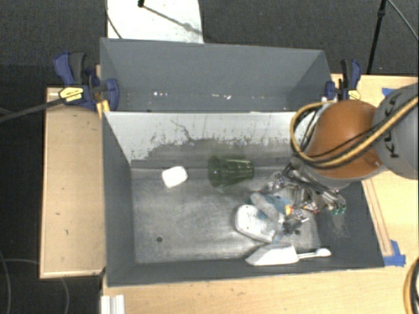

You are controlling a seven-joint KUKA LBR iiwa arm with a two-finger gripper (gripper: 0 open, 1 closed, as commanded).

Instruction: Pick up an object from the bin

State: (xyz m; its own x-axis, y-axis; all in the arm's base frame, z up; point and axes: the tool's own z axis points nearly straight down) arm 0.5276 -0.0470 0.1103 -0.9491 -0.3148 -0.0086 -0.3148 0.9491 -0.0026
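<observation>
In the camera view our gripper (292,209) sits low near the bin's (163,241) front right corner, over a small heap: a white lump (251,222), with a white scoop (278,256) against the front wall. How open it is, or whether it holds anything, we cannot tell; the arm (340,139) hides that. Closing here could catch two things at once, or push the lump aside.
</observation>
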